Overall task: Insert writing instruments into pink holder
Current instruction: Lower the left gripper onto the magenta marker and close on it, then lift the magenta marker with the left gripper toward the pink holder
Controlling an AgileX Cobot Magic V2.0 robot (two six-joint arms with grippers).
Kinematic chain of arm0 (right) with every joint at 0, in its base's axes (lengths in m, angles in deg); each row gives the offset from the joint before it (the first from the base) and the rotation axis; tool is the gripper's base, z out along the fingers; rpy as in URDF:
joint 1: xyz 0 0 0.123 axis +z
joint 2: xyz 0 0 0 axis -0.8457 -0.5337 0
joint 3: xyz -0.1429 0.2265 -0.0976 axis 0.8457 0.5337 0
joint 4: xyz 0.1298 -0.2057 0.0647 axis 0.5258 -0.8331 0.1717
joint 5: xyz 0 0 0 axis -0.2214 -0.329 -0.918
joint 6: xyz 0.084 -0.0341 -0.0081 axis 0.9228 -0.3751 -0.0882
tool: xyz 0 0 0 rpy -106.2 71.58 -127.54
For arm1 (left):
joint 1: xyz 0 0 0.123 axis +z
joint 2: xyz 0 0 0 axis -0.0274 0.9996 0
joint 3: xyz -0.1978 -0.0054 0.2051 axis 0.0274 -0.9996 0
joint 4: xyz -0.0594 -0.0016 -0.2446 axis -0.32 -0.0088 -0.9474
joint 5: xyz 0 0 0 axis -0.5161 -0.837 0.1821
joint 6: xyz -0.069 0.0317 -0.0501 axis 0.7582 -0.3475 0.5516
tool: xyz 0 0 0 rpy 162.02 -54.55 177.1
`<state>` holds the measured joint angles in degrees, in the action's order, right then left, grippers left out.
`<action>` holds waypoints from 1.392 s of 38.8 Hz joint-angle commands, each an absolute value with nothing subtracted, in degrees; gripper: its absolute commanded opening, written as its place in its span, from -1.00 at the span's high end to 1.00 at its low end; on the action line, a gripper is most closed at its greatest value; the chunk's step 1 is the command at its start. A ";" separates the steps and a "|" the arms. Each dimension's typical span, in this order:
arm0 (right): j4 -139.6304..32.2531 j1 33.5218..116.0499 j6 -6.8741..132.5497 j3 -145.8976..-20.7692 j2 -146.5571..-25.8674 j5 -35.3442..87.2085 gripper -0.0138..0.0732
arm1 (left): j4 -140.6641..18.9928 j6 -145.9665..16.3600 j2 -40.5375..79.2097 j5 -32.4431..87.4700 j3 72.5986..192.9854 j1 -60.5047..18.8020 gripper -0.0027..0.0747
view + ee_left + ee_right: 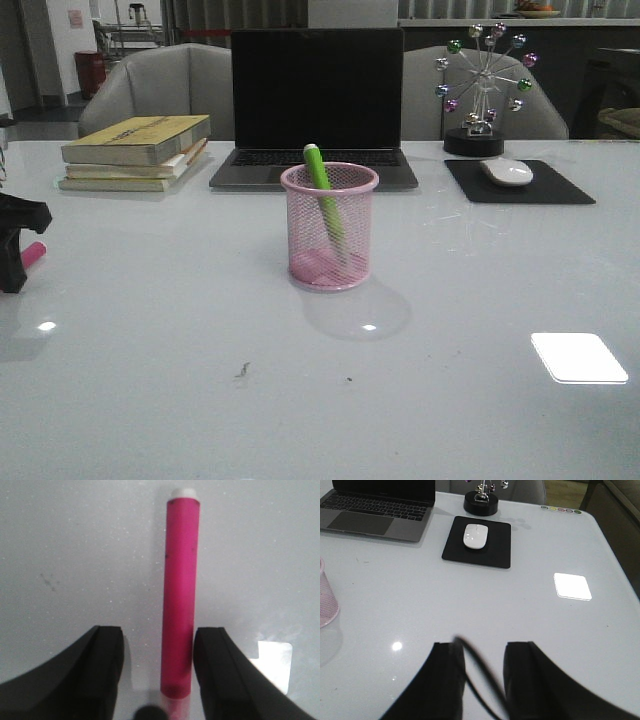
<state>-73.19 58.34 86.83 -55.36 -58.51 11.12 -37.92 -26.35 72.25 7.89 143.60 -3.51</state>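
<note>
Between open left end effector (157, 667) fingers, pink pen (181, 595), no legible writing

No text, label, brand or number can be read anywhere. The spines of the stacked books (135, 152) and the laptop (317, 105) keys are too blurred to make out.

Right gripper (480, 680) is hanging over the white table (485, 605) with its fingers spread and nothing between them. The black mouse pad (477, 542) has a white mouse (475, 535) sitting on it; a laptop (377, 510) is beside the pad, and the pink holder (327, 602) is well away from it.
</note>
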 commanded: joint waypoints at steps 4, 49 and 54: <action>-74.02 57.97 86.74 -57.09 -58.51 15.68 -0.09 | -37.67 -26.38 69.97 9.42 145.31 -3.37 -0.09; -74.02 57.97 86.74 -57.09 -58.51 15.68 -0.09 | -39.83 -32.20 69.97 8.52 145.53 -3.37 0.69; -74.02 57.97 86.74 -57.09 -58.51 15.68 -0.09 | -42.60 -32.65 69.97 8.77 147.56 -3.37 0.69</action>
<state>-73.19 58.34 86.83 -55.36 -58.51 11.12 -40.26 -32.03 72.58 7.18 144.90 -3.51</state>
